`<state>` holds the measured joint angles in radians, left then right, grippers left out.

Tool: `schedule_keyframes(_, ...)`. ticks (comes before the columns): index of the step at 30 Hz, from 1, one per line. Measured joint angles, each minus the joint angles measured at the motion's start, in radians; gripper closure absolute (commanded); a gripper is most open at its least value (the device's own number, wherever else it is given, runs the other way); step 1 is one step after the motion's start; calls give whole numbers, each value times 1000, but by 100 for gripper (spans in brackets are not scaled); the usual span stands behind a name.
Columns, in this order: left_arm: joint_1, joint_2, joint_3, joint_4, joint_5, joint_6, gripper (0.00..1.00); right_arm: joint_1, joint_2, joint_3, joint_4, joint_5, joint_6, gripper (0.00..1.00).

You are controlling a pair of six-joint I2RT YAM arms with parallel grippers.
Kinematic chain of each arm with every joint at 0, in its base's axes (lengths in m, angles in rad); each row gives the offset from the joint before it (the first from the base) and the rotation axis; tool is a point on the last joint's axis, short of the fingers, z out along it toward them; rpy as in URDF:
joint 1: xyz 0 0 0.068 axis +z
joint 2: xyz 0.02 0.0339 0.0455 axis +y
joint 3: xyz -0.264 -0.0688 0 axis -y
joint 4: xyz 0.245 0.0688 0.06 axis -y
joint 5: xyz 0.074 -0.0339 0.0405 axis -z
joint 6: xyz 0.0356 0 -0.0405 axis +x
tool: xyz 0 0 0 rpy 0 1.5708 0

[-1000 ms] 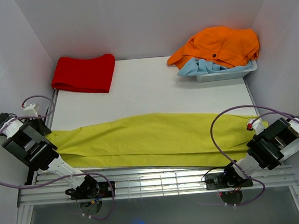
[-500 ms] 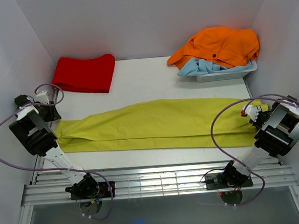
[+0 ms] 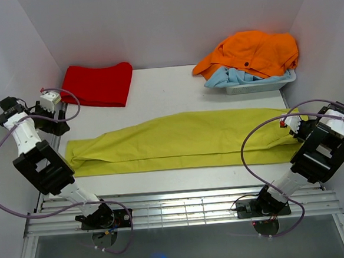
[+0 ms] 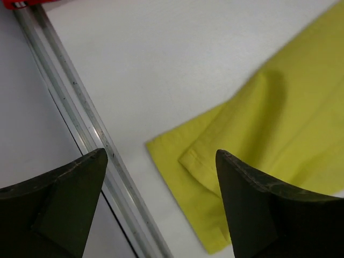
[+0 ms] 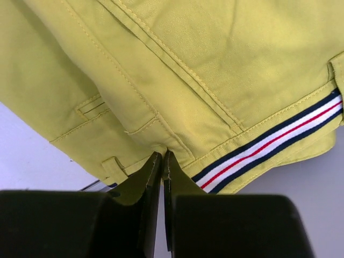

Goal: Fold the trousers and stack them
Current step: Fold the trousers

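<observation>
The yellow-green trousers lie flat across the table from left to right, folded lengthwise. Their leg ends point left and the striped waistband lies at the right. My left gripper hovers over the table's left edge beside the leg hems. It stands open with nothing between its fingers. My right gripper is at the waist end, shut on the trousers' fabric just beside the striped waistband lining.
A folded red cloth lies at the back left. A white basket at the back right holds an orange garment and a light blue one. A metal rail runs along the table's left edge. White walls enclose three sides.
Both arms drew the trousers from the near edge toward the table's middle. The left gripper opened, let go of the leg end and rose.
</observation>
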<state>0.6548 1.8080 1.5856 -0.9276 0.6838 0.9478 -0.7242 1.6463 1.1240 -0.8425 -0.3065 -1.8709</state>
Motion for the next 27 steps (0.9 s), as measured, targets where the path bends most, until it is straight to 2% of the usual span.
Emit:
schedule_keyframes(2, 5, -78, -23, -106, 7, 132, 19, 0, -16, 0, -16, -2, -7, 92)
schedule_keyframes(5, 11, -169, -91, -238, -3, 315, 22, 0, -23, 0, -39, -3, -18, 92)
schedule_keyframes(8, -3, -247, -232, -286, -83, 429, 26, 1, -23, 1, -58, -3, -22, 92)
schedule_keyframes(14, -155, -358, -456, -266, -331, 455, 24, 24, -23, 7, -82, 16, -8, 92)
schedule_keyframes(17, -216, -426, -524, -227, -407, 439, 24, 46, -30, -2, -79, 36, 6, 92)
schedule_keyframes(20, -233, -474, -551, -181, -471, 448, 24, 70, -38, -12, -84, 58, 22, 92)
schedule_keyframes(27, -233, -481, -557, -73, -537, 551, 21, 85, -34, 4, -95, 97, 57, 92)
